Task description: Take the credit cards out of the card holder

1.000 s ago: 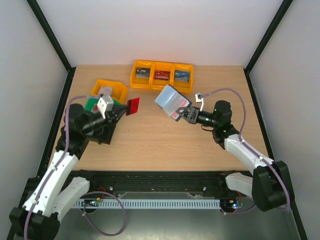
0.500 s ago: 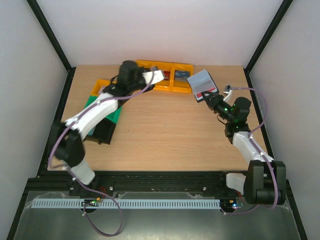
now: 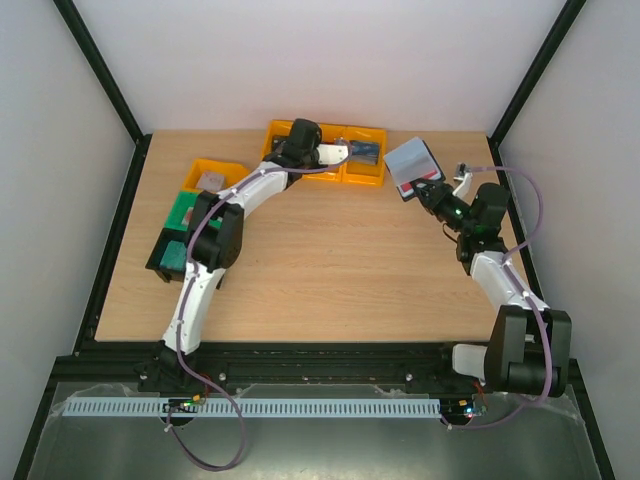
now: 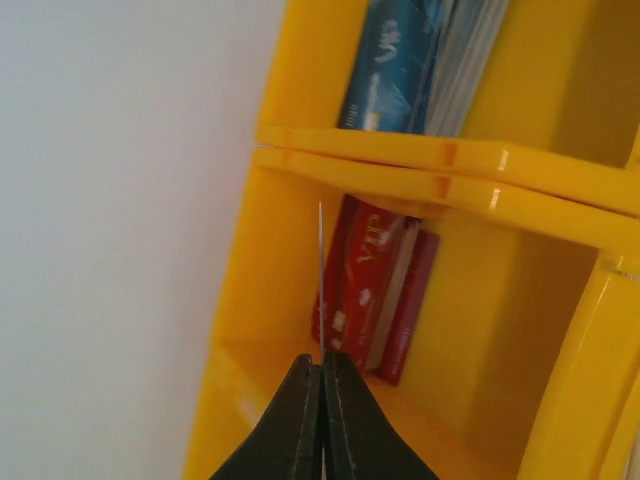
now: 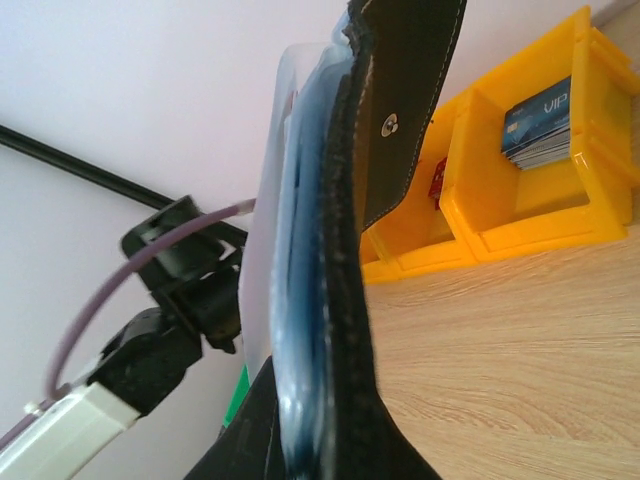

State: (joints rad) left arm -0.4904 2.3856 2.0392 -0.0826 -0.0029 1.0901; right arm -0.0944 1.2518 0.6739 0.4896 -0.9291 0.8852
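Since the earlier frames the left arm swung from about 9 o'clock on the wooden worktop up to 12 o'clock. The right arm pulled back from centre to about 2 o'clock.

The left pincer was shut tight on a thin flat plastic card. The card showed edge-on in the wrist view, so its colour was unclear there; it was red earlier. It hung over the middle compartment of the yellow plastic three-compartment bin row, just beside the stack of red cards standing inside. Couldn't tell whether it touched them. A stack of blue cards stood in the next compartment.

The right pincer was clamped on the lower end of the black leather-like bifold card holder. The holder was held up off the worktop at 2 o'clock, open, with its grey-blue clear pockets toward the top camera and a red strip at the pincer end. The right wrist view showed something blue inside the clear pocket. The black snap tab stuck up at 12 o'clock of that view.

At 9 to 10 o'clock on the worktop a single yellow plastic bin, a green plastic bin and a black plastic bin sat in a line.
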